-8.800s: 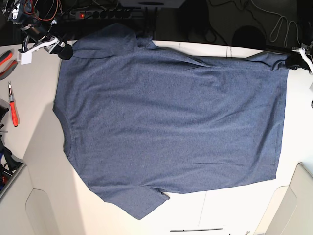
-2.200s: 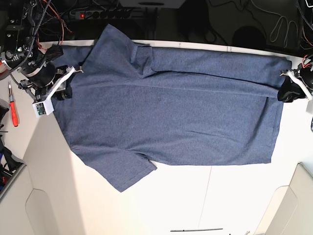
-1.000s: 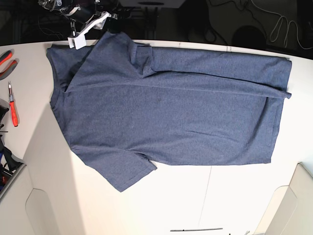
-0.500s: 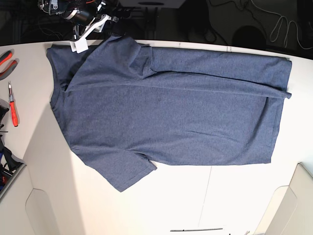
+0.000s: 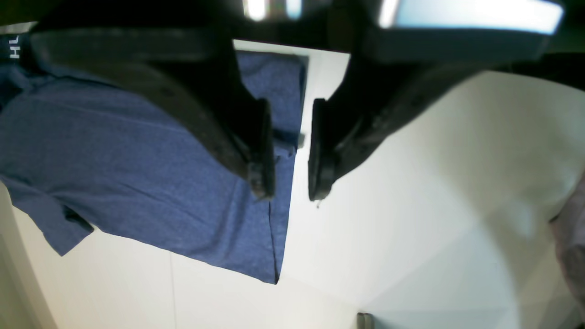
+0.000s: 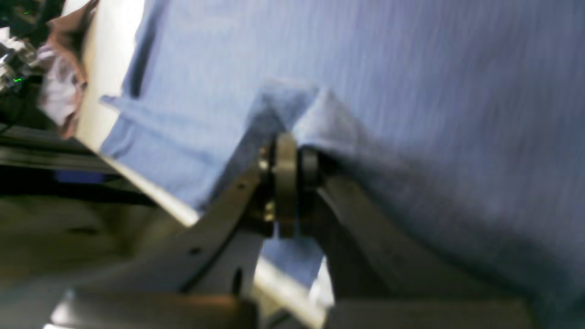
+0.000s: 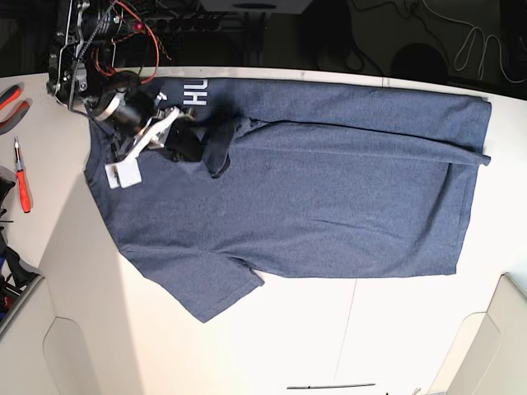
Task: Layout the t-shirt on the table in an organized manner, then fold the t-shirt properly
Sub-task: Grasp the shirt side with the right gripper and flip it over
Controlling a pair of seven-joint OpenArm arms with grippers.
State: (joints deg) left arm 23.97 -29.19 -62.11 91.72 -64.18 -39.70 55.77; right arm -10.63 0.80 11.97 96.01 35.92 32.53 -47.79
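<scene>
The navy-blue t-shirt (image 7: 313,197) lies spread across the table (image 7: 370,329), collar to the left and hem to the right. Its far long edge is folded over, with white letters "HU" (image 7: 195,95) showing at the far left. My right gripper (image 7: 191,141) is over the shirt's upper left, shut on a bunched fold of the far sleeve (image 7: 218,148). In the right wrist view the fabric (image 6: 292,114) is pinched in that gripper (image 6: 285,151). In the left wrist view my left gripper (image 5: 290,185) hangs open above the table (image 5: 411,183), beside the shirt's hem (image 5: 279,219), holding nothing.
A red-handled screwdriver (image 7: 22,185) and red pliers (image 7: 8,99) lie at the table's left edge. Cables and a power strip (image 7: 189,20) run behind the far edge. Off-white panels (image 7: 502,346) stand at the front corners. A thin seam line (image 7: 350,321) crosses the tabletop.
My right arm came from beyond the far edge onto the shirt, shut on the far sleeve and drew it over the body. White lettering now shows.
</scene>
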